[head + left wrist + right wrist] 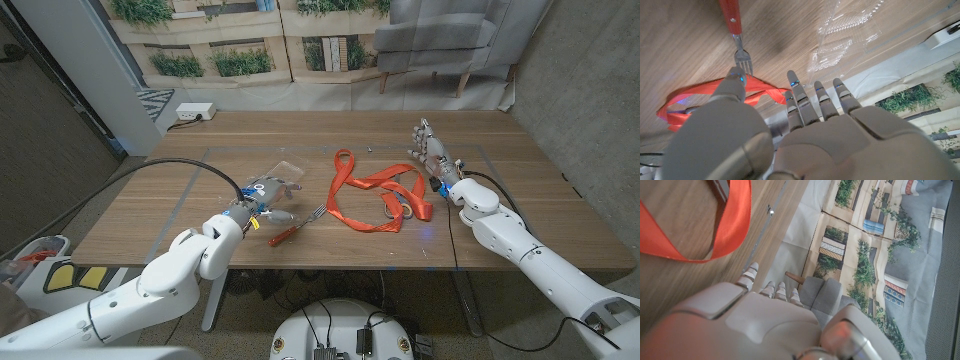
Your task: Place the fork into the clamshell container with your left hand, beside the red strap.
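Fork (297,227) on table, beside left hand (262,190)

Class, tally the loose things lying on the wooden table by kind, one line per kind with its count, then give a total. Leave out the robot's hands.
Fork with a red handle: 1
Red strap: 1
Clear clamshell container: 1
Total: 3

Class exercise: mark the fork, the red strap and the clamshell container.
fork (296,226): head view, on its red handle.
red strap (372,180): head view, on its upper band.
clamshell container (847,35): left wrist view, on its clear lid.
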`<act>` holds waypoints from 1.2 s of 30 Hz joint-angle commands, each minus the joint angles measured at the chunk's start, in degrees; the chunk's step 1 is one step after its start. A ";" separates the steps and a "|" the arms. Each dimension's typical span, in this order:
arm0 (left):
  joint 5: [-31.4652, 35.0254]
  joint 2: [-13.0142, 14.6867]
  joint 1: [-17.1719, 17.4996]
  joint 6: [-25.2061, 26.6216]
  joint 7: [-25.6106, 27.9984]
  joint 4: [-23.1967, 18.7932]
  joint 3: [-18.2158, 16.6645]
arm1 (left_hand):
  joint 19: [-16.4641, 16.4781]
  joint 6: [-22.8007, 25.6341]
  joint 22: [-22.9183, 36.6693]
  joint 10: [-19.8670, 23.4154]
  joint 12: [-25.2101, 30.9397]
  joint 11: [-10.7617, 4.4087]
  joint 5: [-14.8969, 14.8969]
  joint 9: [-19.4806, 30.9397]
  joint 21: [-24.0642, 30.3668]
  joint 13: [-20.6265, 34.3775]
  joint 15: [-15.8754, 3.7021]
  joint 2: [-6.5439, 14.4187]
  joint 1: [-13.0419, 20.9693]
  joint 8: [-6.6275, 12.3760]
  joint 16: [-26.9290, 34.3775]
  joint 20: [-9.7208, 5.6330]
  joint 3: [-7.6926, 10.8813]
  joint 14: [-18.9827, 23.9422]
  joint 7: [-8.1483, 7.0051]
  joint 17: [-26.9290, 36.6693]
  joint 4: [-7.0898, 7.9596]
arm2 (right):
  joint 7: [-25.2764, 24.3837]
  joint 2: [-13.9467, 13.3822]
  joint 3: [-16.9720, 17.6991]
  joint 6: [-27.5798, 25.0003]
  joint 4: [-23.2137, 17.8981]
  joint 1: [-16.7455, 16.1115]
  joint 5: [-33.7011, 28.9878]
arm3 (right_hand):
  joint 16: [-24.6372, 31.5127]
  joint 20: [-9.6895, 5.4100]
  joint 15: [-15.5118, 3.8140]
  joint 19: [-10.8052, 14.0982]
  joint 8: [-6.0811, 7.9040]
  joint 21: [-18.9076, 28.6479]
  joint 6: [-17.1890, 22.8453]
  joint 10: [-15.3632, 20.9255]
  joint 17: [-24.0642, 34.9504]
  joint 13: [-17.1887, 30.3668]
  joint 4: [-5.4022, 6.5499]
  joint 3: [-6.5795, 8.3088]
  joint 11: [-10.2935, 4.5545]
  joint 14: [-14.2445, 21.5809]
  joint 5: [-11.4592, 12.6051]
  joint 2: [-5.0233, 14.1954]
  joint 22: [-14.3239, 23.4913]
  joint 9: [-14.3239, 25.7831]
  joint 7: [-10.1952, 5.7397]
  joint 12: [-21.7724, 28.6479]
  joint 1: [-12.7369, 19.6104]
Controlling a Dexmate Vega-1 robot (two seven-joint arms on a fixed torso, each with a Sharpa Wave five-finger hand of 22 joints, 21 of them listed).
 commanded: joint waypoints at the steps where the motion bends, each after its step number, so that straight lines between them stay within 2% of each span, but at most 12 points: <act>1: 2.20 -1.10 1.95 2.24 0.24 -1.12 -0.24 | 0.36 0.13 0.06 0.96 0.38 0.07 -0.06 0.10 0.05 0.39 -2.94 -0.17 0.11 -0.03 0.40 0.48 -0.10 0.75 0.04 0.24 0.08 | -0.22 0.09 0.06 0.04 0.15 0.16 -0.22 | -0.16 0.12 -0.09 -0.06 0.08 -0.08 0.26 0.16 0.09 0.17 -0.02 -0.27 0.21 -0.09 -0.26 0.21 0.32 0.13 0.22 -0.23 -0.15; 4: 2.12 -1.58 2.83 2.63 1.51 -1.15 -0.55 | 0.88 0.19 0.07 2.31 0.77 0.32 -0.18 0.07 0.22 0.60 -2.92 -0.48 -0.43 0.00 0.66 0.57 -0.54 1.67 -0.83 0.27 0.29 | -0.11 -0.01 -0.03 -0.18 0.13 0.24 -0.27 | -0.19 0.08 -0.11 -0.17 0.10 -0.12 0.31 0.22 0.09 0.18 -0.03 -0.29 0.21 -0.13 -0.26 0.22 0.32 0.13 0.17 -0.21 -0.14; 7: 2.97 -2.37 3.25 3.86 1.84 -1.35 -0.28 | 1.32 1.37 0.08 3.99 1.17 0.87 -0.19 0.04 0.32 0.71 -3.18 -0.91 -0.74 0.45 0.85 0.68 -0.95 2.56 -0.89 0.27 0.32 | 0.00 0.08 -0.07 -0.20 0.32 0.44 -0.25 | -0.18 0.08 -0.14 -0.31 0.08 -0.17 0.28 0.20 0.09 0.18 -0.03 -0.30 0.24 -0.13 -0.26 0.22 0.32 0.12 0.16 -0.22 -0.14; 12: 4.52 -4.69 3.09 6.53 1.94 -1.20 0.58 | 2.37 2.27 0.09 5.23 1.32 1.94 -0.18 0.04 0.60 0.78 -3.30 -1.20 -0.85 0.70 1.21 1.03 -1.28 4.04 0.09 0.25 0.28 | 0.39 0.24 -0.22 -0.35 0.74 0.86 -0.14 | -0.21 0.06 -0.12 -0.34 0.07 -0.17 0.25 0.17 0.09 0.18 -0.04 -0.32 0.23 -0.20 -0.27 0.24 0.32 0.12 0.18 -0.23 -0.14; 20: 5.89 -5.16 2.55 7.75 0.44 -1.26 1.44 | 2.90 3.42 0.11 6.24 1.49 2.07 -0.19 0.05 0.69 0.87 -3.00 -1.39 -1.14 1.04 1.24 1.29 -1.57 4.54 0.72 0.26 0.39 | 0.71 0.37 -0.31 -0.51 1.38 1.20 0.02 | -0.24 0.07 -0.10 -0.43 0.05 -0.18 0.22 0.14 0.09 0.18 -0.05 -0.34 0.22 -0.26 -0.26 0.26 0.32 0.12 0.19 -0.25 -0.13; 25: 7.15 -5.93 2.71 9.29 0.26 -1.85 1.79 | 3.61 5.58 0.13 7.35 1.30 3.76 -0.19 0.04 0.77 0.50 -3.49 -1.51 -1.32 1.62 1.53 1.23 -1.88 5.96 1.28 0.24 0.43 | 1.10 0.48 -0.46 -0.25 2.07 1.54 -0.08 | -0.23 -0.26 -0.10 -0.05 0.04 -0.02 0.19 0.12 0.09 0.18 -0.06 -0.37 0.25 -0.22 -0.26 0.30 0.33 0.12 0.24 -0.26 -0.10; 29: 7.31 -5.76 2.42 9.24 -0.96 -1.82 2.04 | 3.63 6.56 0.14 7.40 1.09 3.78 -0.18 0.04 0.72 0.34 -3.39 -1.55 -1.32 1.89 1.47 1.27 -1.96 6.05 1.58 0.22 0.40 | 1.37 0.72 -0.58 -0.20 2.58 1.79 0.02 | -0.23 -0.44 -0.08 0.54 0.01 0.21 0.12 0.08 0.09 0.18 -0.08 -0.38 0.22 -0.22 -0.26 0.32 0.33 0.12 0.23 -0.28 -0.08; 31: 7.66 -6.11 2.36 9.75 -1.37 -1.80 2.30 | 3.57 7.57 0.13 7.78 0.97 3.72 -0.16 0.03 0.62 0.16 -3.84 -1.53 -1.19 2.15 1.32 0.55 -1.98 6.03 1.76 0.18 0.34 | 1.49 0.78 -0.64 0.05 2.81 1.86 -0.08 | -0.24 -0.48 -0.10 0.63 0.00 0.23 0.08 0.08 0.08 0.18 -0.10 -0.38 0.22 -0.24 -0.26 0.32 0.33 0.12 0.24 -0.28 -0.06; 36: 8.49 -6.09 1.98 10.30 -3.32 -1.60 3.11 | 3.59 7.90 0.13 7.85 0.81 3.82 -0.13 0.02 0.58 0.03 -3.85 -1.43 -1.04 2.17 1.18 0.30 -1.95 5.89 1.78 0.16 0.29 | 1.36 1.04 -0.51 0.54 3.26 1.84 0.01 | -0.23 -0.57 -0.09 1.04 0.01 0.36 0.09 0.08 0.08 0.18 -0.13 -0.41 0.17 -0.21 -0.26 0.32 0.34 0.12 0.24 -0.28 -0.02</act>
